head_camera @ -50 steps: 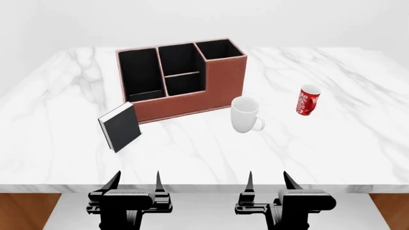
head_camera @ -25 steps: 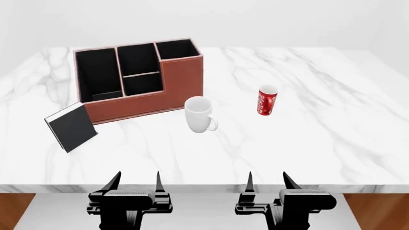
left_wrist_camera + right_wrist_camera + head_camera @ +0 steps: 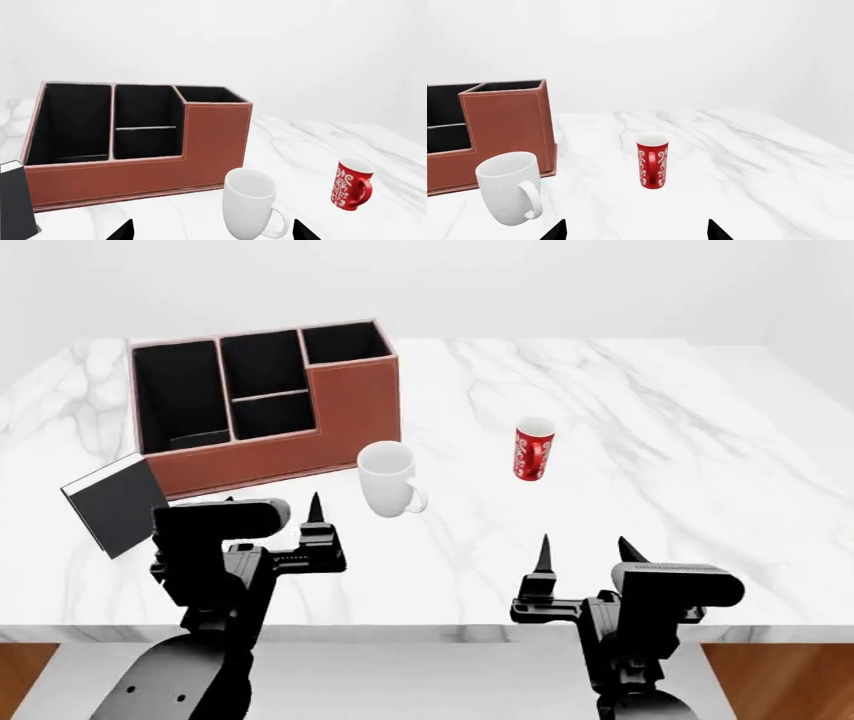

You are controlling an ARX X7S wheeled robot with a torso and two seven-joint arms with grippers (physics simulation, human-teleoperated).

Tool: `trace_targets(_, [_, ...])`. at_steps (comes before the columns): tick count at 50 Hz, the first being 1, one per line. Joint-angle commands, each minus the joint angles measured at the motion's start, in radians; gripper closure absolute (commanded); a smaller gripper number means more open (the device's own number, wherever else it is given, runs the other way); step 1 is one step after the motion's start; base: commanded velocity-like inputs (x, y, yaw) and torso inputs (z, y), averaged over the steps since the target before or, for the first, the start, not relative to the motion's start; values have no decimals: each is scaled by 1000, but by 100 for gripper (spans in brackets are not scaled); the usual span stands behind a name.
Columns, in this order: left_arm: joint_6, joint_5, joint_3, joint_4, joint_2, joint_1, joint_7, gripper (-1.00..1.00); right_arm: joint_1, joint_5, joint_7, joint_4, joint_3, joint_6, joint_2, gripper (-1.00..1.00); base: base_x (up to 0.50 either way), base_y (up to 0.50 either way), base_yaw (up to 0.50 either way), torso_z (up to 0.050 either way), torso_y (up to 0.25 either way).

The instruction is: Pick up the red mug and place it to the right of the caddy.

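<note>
The red mug with white swirls stands upright on the marble table, right of the middle; it also shows in the right wrist view and the left wrist view. The reddish-brown caddy stands at the back left, seen too in the left wrist view and the right wrist view. My left gripper is open and empty, near the white mug and the caddy's front. My right gripper is open and empty over the table's front, well short of the red mug.
A plain white mug stands between the caddy and the red mug, close ahead of the left gripper. A black book leans at the caddy's front left corner. The marble table stretches right of the red mug.
Both arms have risen from below the table's front edge to over the tabletop. The head view has shifted, so the caddy and mugs sit further left in it.
</note>
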Motion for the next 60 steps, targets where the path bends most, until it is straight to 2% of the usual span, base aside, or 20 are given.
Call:
trace_targets(1, [-466, -151, -72, 237, -22, -299, -55, -100, 117, 17, 45, -125, 11, 176, 35, -100, 0, 0, 0, 0, 0])
trace_targets(6, [-390, -137, -58, 176, -17, -259, -38, -100, 111, 12, 35, -101, -5, 150, 41, -100, 300, 0, 0, 0, 0])
trace_targets(11, [-397, -140, -31, 188, -33, -257, -34, -100, 109, 21, 36, -91, -4, 151, 40, -100, 500, 0, 0, 0, 0])
trace_targets(54, [-354, -166, -47, 162, -57, -249, -46, -100, 111, 46, 54, -42, -16, 116, 46, -100, 500, 0, 0, 0, 1])
trace_targets(60, [-351, -167, -45, 162, -63, -247, -49, -100, 31, 35, 75, -86, -7, 89, 57, -100, 0, 0, 0, 0, 2])
